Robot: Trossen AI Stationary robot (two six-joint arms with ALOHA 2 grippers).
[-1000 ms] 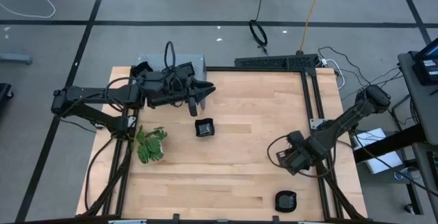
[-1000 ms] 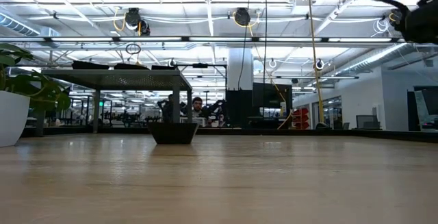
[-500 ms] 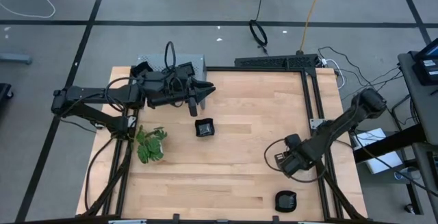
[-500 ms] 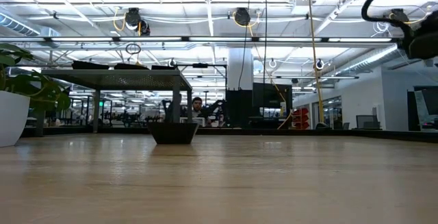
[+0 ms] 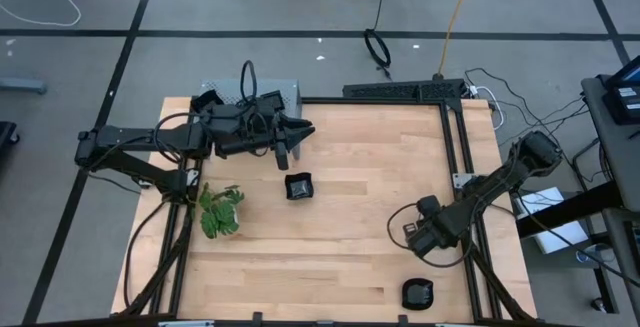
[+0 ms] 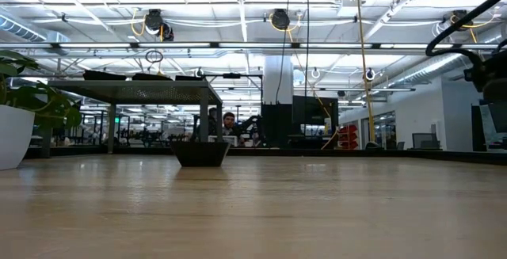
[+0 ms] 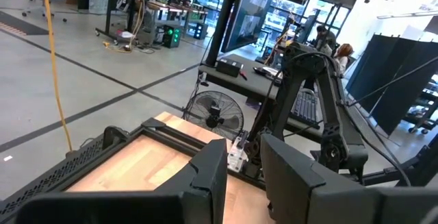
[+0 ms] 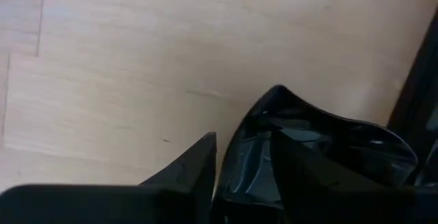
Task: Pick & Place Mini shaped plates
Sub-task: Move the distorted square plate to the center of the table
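High view: right gripper (image 5: 408, 231) hung above the near right part of the table (image 5: 350, 257), just short of a small black plate (image 5: 418, 293) lying at the near edge; fingers not resolvable from above. Left gripper (image 5: 284, 155) parked near the far left, beside a second black dish (image 5: 299, 186) near mid-table; a green plant (image 5: 220, 211) stood at the left edge. Judged step: approach to the near plate, pick not yet made. Low view: the mid-table dish (image 6: 200, 153) sat flat on the wood, nothing visible inside it; white plant pot (image 6: 14, 136) at the far left. Left wrist view: left fingers (image 7: 209, 176) a narrow gap apart, nothing between them. Right wrist view: right fingers (image 8: 195, 164) parted with nothing gripped; the glossy leaf-like plate (image 8: 321, 148) lay just ahead, appearing empty, close to the dark frame rail (image 8: 421, 87). Next move likely calls for descending so one finger passes inside the rim, then closing; proximity of the rail may crowd it.
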